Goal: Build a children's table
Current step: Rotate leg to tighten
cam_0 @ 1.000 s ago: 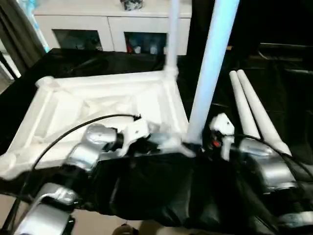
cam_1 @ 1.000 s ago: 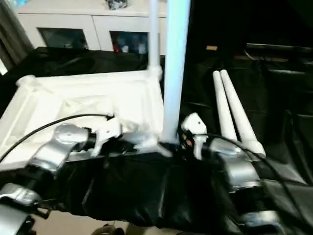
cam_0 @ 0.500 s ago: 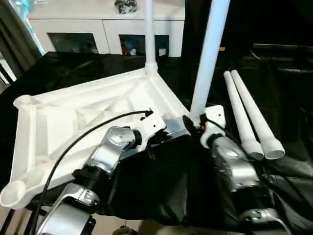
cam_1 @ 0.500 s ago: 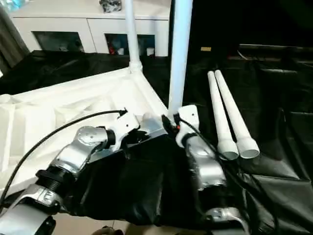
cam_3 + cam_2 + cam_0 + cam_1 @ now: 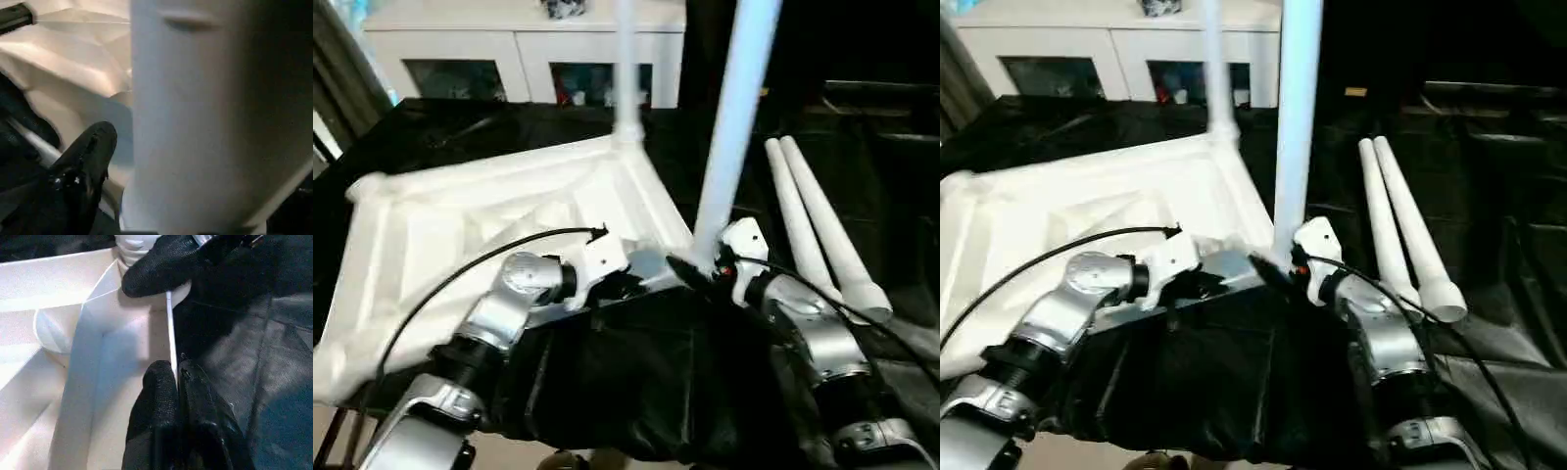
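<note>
- Our left gripper (image 5: 177,377) is pinched together on the thin near edge of the tabletop (image 5: 489,211), which lies ribbed side up on the black cloth (image 5: 646,382).
- Just beyond those fingertips stands the near leg (image 5: 729,137), upright in the corner socket; a dark fingertip (image 5: 156,269) of the other gripper presses against its base there (seen from the left wrist).
- Our right gripper (image 5: 700,272) sits at the foot of that same leg; one black finger (image 5: 83,166) shows beside the white tube, and we cannot tell whether the pair grips it or stands apart.
- Farther off, past the near leg, a second leg (image 5: 626,69) rises from the far corner socket.
- To the right of our right forearm lie two loose legs (image 5: 818,230), side by side and touching, on the cloth.
- Behind everything stands a white cabinet (image 5: 524,44) with glass doors.
- A black cable (image 5: 460,279) arcs over our left forearm, crossing in front of the tabletop.
</note>
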Controlling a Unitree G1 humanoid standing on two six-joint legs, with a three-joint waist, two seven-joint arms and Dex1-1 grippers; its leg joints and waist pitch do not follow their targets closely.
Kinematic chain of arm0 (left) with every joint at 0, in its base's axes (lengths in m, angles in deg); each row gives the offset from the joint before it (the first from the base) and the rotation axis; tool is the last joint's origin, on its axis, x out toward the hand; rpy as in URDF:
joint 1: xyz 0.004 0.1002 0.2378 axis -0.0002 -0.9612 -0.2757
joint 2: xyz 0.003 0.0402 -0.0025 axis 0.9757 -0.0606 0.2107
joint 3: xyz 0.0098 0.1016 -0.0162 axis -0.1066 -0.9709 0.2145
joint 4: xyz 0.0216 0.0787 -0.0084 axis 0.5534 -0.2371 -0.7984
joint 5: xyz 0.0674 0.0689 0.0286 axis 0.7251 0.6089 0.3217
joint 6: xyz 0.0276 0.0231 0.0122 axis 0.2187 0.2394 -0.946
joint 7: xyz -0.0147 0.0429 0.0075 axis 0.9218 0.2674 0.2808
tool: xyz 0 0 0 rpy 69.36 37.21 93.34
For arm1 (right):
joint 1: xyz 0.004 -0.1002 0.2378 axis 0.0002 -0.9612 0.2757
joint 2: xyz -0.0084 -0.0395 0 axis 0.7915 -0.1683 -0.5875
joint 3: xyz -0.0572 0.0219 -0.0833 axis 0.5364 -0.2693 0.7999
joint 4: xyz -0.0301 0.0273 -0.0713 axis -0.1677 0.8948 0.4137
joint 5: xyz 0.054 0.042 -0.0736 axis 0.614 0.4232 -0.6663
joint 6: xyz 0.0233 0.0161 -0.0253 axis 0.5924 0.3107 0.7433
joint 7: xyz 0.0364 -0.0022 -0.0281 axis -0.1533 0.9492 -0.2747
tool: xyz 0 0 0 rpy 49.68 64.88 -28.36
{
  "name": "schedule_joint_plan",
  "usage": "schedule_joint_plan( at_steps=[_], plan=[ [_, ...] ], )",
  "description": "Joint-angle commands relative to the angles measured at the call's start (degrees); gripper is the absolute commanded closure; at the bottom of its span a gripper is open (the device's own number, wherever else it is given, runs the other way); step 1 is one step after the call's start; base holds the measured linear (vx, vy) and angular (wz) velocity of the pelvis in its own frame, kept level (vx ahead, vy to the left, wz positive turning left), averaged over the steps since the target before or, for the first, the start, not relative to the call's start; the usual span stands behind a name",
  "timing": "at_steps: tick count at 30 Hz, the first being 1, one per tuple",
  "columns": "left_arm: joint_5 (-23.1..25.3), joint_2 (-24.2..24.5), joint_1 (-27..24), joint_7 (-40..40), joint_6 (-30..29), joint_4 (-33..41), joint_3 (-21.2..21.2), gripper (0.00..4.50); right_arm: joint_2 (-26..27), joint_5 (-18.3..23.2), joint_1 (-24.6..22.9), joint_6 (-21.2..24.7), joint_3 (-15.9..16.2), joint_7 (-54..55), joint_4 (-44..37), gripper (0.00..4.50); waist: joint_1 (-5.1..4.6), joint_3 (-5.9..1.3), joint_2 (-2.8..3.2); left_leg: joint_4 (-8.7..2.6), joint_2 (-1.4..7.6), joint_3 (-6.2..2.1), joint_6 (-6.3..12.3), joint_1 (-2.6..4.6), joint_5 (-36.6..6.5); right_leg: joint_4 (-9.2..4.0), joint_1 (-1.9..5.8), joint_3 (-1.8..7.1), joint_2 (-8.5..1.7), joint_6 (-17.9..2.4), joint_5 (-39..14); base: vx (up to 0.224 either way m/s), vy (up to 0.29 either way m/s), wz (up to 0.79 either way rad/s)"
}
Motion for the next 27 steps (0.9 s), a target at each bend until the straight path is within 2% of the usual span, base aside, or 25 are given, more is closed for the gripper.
schedule_joint_plan(
  at_steps=[1,3,4,6,11,17,23,25,27],
  plan=[
    [-1.5,1.1,-0.7,-4.2,0.5,1.3,-0.4,4.5,-2.1,1.3,-0.1,-0.3,1.5,-6.1,-1.7,0.63,-0.1,-3.67,-0.35,-3.2,1.52,-0.19,5.98,0.57,-8.7,-3.32,3.41,2.72,-3.05,-15.1,-0.1,0.0,0.0,0.0],
    [-2.8,2.8,-0.4,-7.4,0.6,1.3,-0.1,4.5,-5.3,3.0,-0.7,1.2,2.5,-13.1,-3.5,0.63,0.05,-3.6,-0.57,-3.27,1.62,-0.16,5.49,0.71,-10.4,-3.57,3.42,2.77,-3.13,-14.8,-3.3,0.0,0.0,0.0],
    [-2.8,2.8,-0.4,-7.4,0.6,1.3,-0.1,4.5,-5.3,3.0,-0.7,1.2,2.5,-13.1,-3.5,0.63,0.17,-3.6,-0.53,-3.24,1.61,-0.15,5.57,0.75,-10.6,-3.56,3.54,2.75,-3.08,-14.7,-3.7,0.0,0.0,0.0],
    [-3.8,4.2,-0.2,-9.4,1.0,1.0,-0.3,4.5,-8.2,4.7,-1.2,3.5,3.9,-19.7,-4.9,0.63,0.33,-3.56,-0.52,-3.25,1.77,-0.17,5.77,0.71,-10.6,-3.58,3.41,2.81,-3.15,-14.5,-4.2,0.0,0.0,0.0],
    [-4.0,5.0,0.3,-11.2,1.5,0.0,-0.3,4.5,-9.6,4.7,-1.0,3.8,4.9,-23.4,-4.2,1.15,0.37,-3.65,-0.5,-3.17,1.76,-0.23,5.21,0.65,-10.5,-3.61,3.34,2.79,-3.26,-14.7,-5.7,0.0,0.0,0.0],
    [-4.5,5.5,0.4,-12.2,1.5,-0.1,-0.5,4.5,-9.9,5.8,-1.0,4.8,5.2,-24.8,-4.8,1.65,0.46,-3.85,-0.38,-3.1,1.78,-0.27,4.89,0.7,-10.1,-3.39,3.4,2.76,-3.23,-15.2,-4.5,0.0,0.0,0.0],
    [-4.3,4.6,0.4,-11.0,1.4,-0.5,-0.2,4.5,-8.9,5.9,-2.9,5.4,5.3,-23.9,-6.2,1.76,0.53,-4.05,-0.49,-2.86,1.7,-0.24,5.64,0.65,-8.6,-3.08,3.47,2.7,-3.15,-15.7,-1.8,0.0,0.0,0.0],
    [-3.2,2.8,0.5,-7.5,0.9,-0.9,-0.1,4.5,-7.0,4.8,-4.4,5.3,4.7,-19.3,-6.5,1.76,0.72,-3.97,-0.64,-2.88,1.72,-0.19,5.56,0.71,-9.1,-3.26,3.44,2.74,-3.2,-15.4,-2.9,0.0,0.0,0.0],
    [-2.1,1.7,0.7,-4.9,0.6,-1.1,-0.3,4.5,-5.5,3.5,-5.0,4.9,4.3,-15.0,-6.1,1.76,0.67,-3.63,-0.58,-3.23,1.75,-0.29,4.32,0.82,-11.3,-3.77,3.26,2.76,-3.34,-14.5,-7.0,0.0,0.0,0.0]
  ],
)
